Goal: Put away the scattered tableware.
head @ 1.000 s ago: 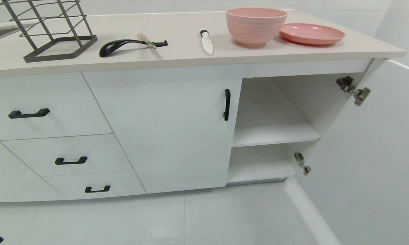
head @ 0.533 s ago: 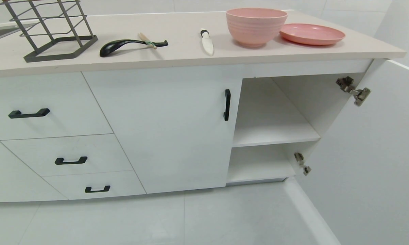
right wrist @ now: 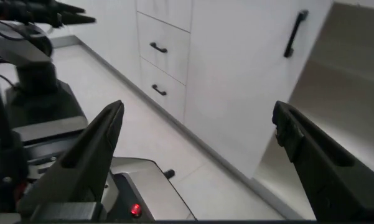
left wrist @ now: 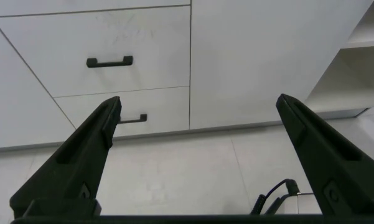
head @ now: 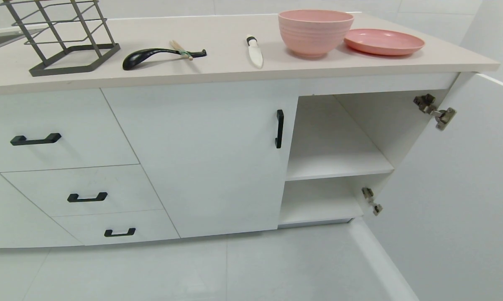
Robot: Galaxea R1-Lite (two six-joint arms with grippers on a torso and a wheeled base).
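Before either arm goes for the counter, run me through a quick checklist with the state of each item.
1. Cabinet door swung open: ok.
2. Upper shelf exposed: ok.
3. Left gripper open, holding nothing: ok.
4. Right gripper open, holding nothing: ok.
5. Pink bowl apart from pink plate: ok, they stand side by side in the head view.
6. Black ladle separate from chopsticks: not ok, it crosses them.

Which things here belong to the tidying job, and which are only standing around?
Job: pink bowl, pink plate, black spoon, chopsticks, white knife, all on the countertop.
Only standing by: wire rack, closed drawers, open cabinet.
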